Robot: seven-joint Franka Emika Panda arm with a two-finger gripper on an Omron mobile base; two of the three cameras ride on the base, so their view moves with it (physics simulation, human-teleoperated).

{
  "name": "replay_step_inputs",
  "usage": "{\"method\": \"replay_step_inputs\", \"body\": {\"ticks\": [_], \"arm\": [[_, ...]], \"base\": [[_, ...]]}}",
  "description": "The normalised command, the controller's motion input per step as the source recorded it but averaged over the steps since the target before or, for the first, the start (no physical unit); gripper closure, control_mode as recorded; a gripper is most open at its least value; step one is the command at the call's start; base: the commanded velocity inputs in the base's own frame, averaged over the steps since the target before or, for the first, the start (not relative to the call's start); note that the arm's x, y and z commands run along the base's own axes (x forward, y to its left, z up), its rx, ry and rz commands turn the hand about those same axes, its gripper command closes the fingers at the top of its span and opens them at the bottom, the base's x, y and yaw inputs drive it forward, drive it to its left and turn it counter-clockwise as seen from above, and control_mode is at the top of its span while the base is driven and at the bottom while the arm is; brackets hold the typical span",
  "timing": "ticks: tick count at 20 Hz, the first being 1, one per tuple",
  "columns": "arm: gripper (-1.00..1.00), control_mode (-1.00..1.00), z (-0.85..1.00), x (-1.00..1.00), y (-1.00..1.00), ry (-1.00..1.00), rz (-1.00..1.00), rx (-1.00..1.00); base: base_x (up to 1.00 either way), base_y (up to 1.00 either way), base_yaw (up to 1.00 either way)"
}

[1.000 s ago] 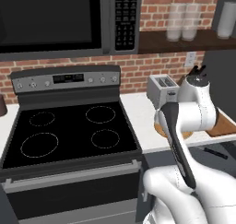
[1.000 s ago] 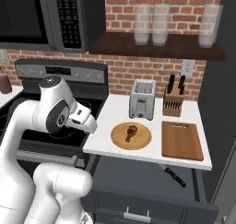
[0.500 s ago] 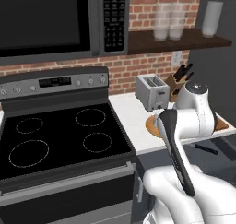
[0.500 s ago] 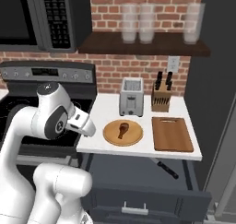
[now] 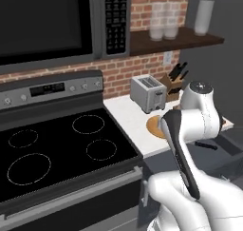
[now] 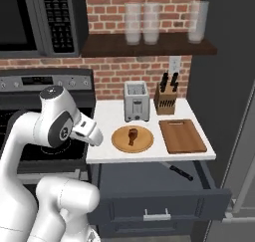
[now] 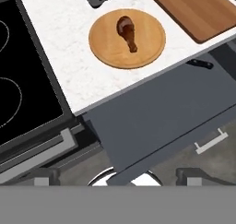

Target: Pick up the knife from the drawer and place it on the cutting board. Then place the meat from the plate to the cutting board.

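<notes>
Change: since a second ago both base views have swung right, so the camera moved, not the things.
Drawer [image 6: 159,196]: pulled open under the counter.
Knife [image 6: 177,171]: lies inside, near the right end, under the counter edge.
Handling: likely light, stiff, slim; best pinched across its dark handle.
Gripper [image 6: 94,135]: held above the stove edge, left of the plate [image 6: 119,145]; the fingers are spread.
Meat [image 7: 127,31]: on the plate.
Cutting board [image 6: 182,135]: bare, just right of the plate.

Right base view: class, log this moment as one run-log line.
drawer: open | knife: in drawer | meat: on plate | cutting board: bare
</notes>
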Motion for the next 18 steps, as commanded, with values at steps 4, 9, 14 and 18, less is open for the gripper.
{"method": "replay_step_inputs", "body": {"ticks": [4, 9, 14, 18], "arm": [[-1.00, 1.00, 0.00, 0.00, 0.00, 0.00, 0.00, 0.00], [-1.00, 1.00, 0.00, 0.00, 0.00, 0.00, 0.00, 0.00], [-1.00, 1.00, 0.00, 0.00, 0.00, 0.00, 0.00, 0.00], [-1.00, 1.00, 0.00, 0.00, 0.00, 0.00, 0.00, 0.00]], "base": [[0.00, 0.32, -0.30], [0.00, 0.08, -0.30], [0.00, 0.00, -0.23], [0.00, 0.00, -0.20]]}}
